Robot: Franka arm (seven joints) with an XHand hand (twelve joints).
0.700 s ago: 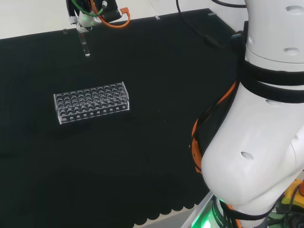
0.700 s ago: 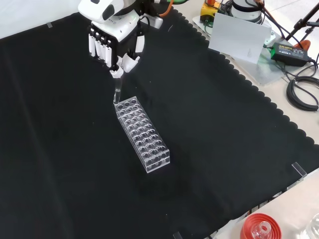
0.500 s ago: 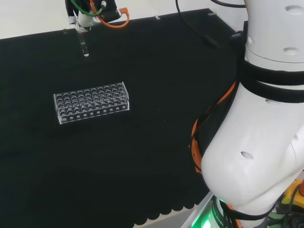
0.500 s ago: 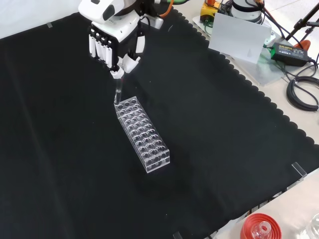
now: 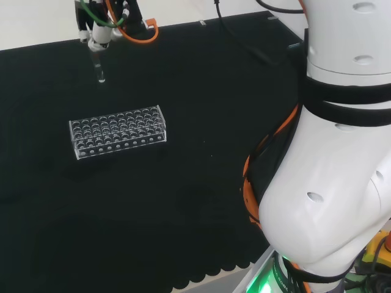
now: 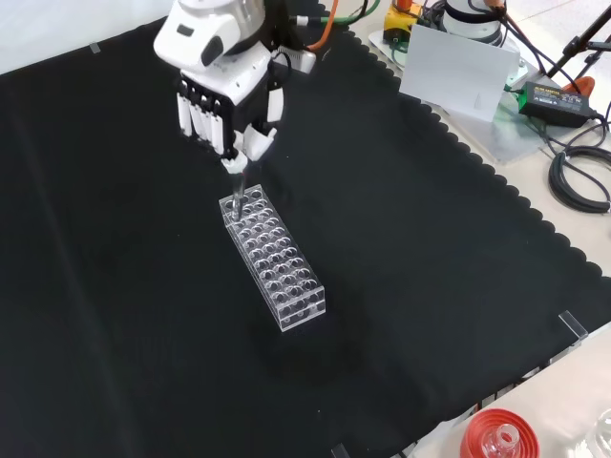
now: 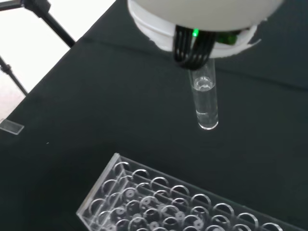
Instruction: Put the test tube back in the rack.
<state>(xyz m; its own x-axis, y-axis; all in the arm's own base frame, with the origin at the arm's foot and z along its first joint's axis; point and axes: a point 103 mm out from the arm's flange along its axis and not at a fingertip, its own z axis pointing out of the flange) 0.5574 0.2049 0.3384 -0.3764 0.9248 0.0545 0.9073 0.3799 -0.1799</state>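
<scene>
1 black cloth (image 6: 430,239) with a scalloped edge covers the bench, matte and slightly wrinkled. In the head view the arm's white links (image 5: 330,183), smooth and rounded and banded with black straps and orange cable, take up the right side; the front view instead shows the bench's far right corner with a white card (image 6: 456,72), cables and a red ribbed ring (image 6: 496,437) at the near edge.

1 rack (image 6: 272,256) of clear plastic, a long box with rows of round holes, lies on the cloth; in the head view (image 5: 117,130) it sits left of centre with its long side across, while the front view shows it running from far to near. Every hole that can be made out looks empty.

1 hand (image 6: 224,91), white shell with black parts, hangs over the rack's far end in the front view, its fingers curled to pinch 1 test tube (image 6: 237,186). That tube is clear glass, upright, round-bottomed, held by its top. The wrist view shows the tube (image 7: 204,102) clear of the rack (image 7: 159,202), its tip in the air just beyond the rack's long side; the head view sets it (image 5: 99,67) beyond the rack's far edge.
</scene>
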